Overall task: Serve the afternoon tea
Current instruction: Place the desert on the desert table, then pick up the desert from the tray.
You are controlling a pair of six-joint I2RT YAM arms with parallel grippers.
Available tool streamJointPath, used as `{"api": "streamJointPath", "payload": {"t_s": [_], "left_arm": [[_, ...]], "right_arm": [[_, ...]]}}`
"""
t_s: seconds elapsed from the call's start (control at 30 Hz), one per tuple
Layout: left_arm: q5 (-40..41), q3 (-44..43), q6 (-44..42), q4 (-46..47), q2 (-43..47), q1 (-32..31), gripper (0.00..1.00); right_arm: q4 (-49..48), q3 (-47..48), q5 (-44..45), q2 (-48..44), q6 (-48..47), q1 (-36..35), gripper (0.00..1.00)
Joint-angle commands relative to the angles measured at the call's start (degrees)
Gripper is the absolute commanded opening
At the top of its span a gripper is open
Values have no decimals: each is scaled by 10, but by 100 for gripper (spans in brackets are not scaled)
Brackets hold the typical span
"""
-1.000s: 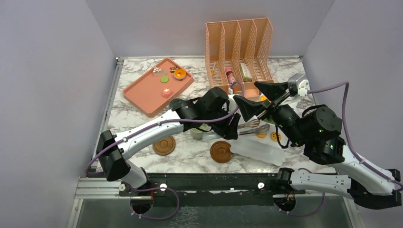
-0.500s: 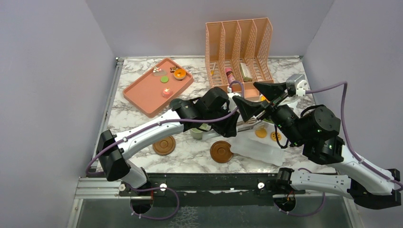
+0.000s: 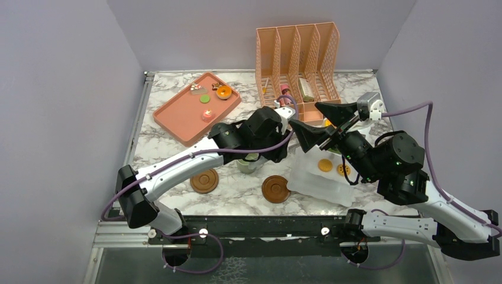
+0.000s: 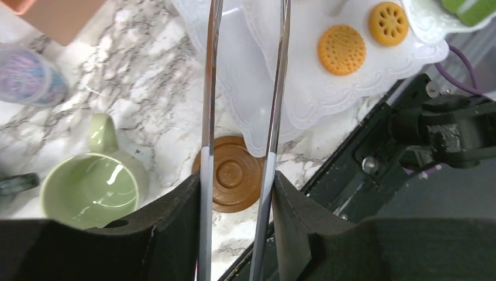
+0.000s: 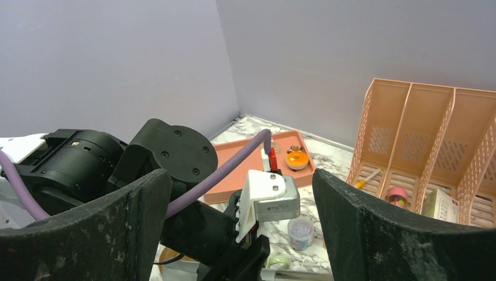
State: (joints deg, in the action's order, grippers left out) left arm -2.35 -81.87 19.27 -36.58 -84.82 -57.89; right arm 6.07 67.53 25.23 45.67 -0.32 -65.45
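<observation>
My left gripper (image 4: 236, 175) is shut on a pair of metal tongs (image 4: 209, 88), whose two arms run out over a white scalloped plate (image 4: 292, 88). Two orange cookies (image 4: 341, 48) lie on that plate, clear of the tongs. Below the jaws sit a brown coaster (image 4: 231, 181) and a pale green mug (image 4: 90, 187). From above, the left gripper (image 3: 283, 149) hangs over the mug (image 3: 247, 164), with a second coaster (image 3: 204, 180) at front left. My right gripper (image 3: 322, 121) is raised and open, and holds nothing (image 5: 243, 205).
A pink tray (image 3: 177, 121) at the back left carries a toy donut (image 3: 224, 92) and small cakes. A peach file organiser (image 3: 299, 59) stands at the back. A tiny lilac cup (image 4: 26, 76) sits beside the mug. Purple cables trail from both wrists.
My left gripper has moved slightly toward the back with the tongs, away from the cookies. Both cookies stay on the white plate. The right arm has not moved.
</observation>
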Motion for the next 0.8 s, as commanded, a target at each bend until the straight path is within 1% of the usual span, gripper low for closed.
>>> {"api": "streamJointPath", "payload": {"t_s": [0.0, 0.1, 0.27, 0.5, 0.77], "left_arm": [[101, -36, -8, -14, 25, -3, 44], [118, -33, -14, -20, 21, 12, 45], [142, -30, -11, -35, 22, 64, 45], [159, -23, -21, -53, 32, 176, 45], [169, -32, -58, -77, 15, 305, 47]], "right_arm": [[-12, -7, -9, -6, 2, 1, 95], [-14, -8, -9, -7, 1, 1, 95], [-14, -9, -11, -7, 1, 1, 95], [-15, -14, -17, -6, 1, 1, 95], [-13, -10, -23, -3, 2, 1, 95]]}}
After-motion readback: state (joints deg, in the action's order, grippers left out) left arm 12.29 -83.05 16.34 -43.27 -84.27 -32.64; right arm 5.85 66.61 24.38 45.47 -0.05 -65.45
